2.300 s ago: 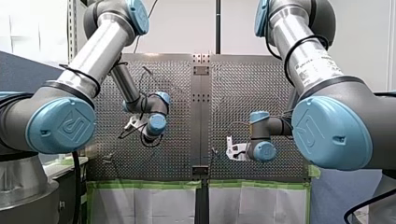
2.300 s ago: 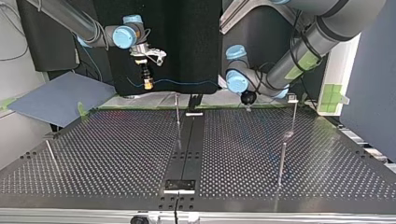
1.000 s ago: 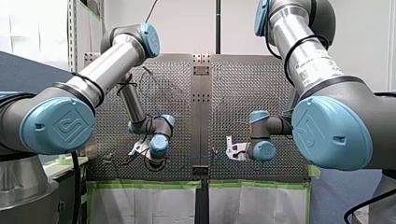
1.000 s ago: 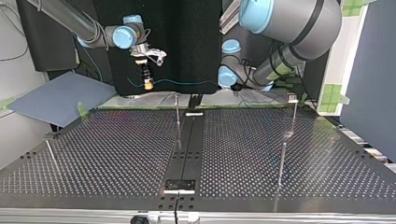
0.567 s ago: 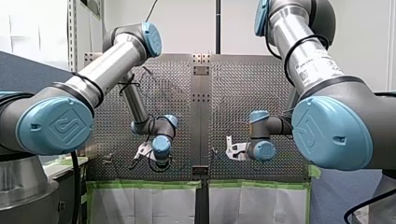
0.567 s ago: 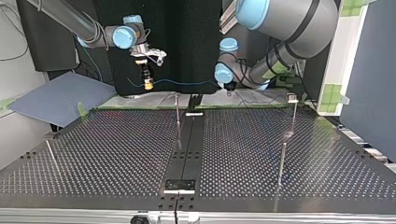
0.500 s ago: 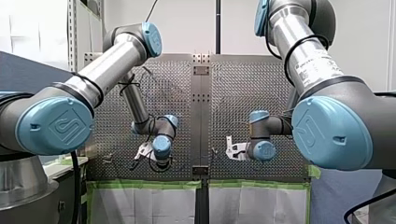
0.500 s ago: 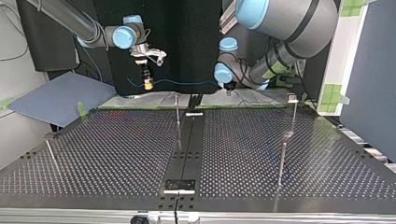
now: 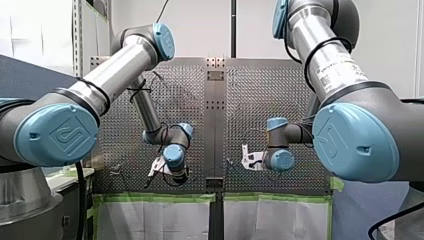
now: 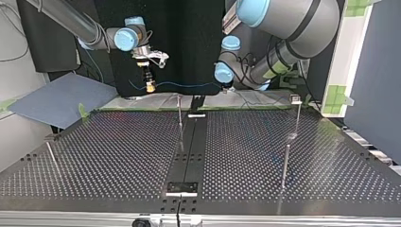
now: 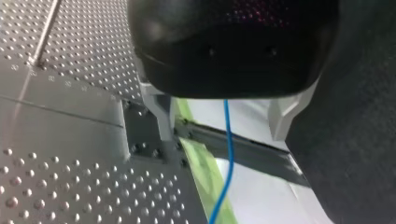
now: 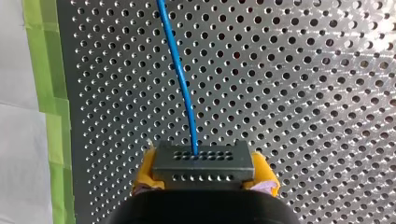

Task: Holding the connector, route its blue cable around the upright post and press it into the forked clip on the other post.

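The right tool has its yellow pads clamped on both flanks of the grey connector, closed firmly on it. The blue cable leaves the connector's face straight ahead of the tool, over the perforated tabletop. Gripping the body leaves the cable exit free. It likely also anchors one end, so the line can be steered under slight tension.

Top view: the connector hangs in the right tool beyond the tabletop's far edge, at the view's left. The cable runs near level from it across to the left tool, right of centre. The span sits behind the upright post, not around it.

Left tool, own wrist view: metal fingers stand well apart with nothing gripped. The cable passes down the gap between them, touching neither as far as I can see. It reads as a loose guide or a straddle before a grasp.

The other post, at the top view's right, carries a small head, probably the forked clip. It is well apart from the cable. Routing not yet begun.
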Robot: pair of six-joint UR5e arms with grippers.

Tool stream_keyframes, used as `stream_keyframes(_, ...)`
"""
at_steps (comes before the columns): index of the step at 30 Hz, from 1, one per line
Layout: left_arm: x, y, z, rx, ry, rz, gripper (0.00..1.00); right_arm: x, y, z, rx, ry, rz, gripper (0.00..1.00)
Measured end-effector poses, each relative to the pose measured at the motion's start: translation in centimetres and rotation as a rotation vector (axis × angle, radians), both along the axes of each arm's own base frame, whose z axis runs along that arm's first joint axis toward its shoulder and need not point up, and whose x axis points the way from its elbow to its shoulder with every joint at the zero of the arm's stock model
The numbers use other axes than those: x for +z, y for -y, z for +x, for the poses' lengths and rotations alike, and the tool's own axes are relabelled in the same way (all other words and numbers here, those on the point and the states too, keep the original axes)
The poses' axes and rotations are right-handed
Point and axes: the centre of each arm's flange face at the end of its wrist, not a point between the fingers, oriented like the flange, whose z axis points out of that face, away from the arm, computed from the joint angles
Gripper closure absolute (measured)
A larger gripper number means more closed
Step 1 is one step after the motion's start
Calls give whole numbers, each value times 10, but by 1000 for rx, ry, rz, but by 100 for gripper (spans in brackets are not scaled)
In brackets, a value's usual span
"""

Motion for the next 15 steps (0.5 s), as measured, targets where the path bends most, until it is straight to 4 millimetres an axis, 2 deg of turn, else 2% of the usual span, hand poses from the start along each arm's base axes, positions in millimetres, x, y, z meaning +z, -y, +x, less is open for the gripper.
stream_keyframes(15,1,32,-2,-68,36,-203,2,0,-3,3,6,-2,4,100)
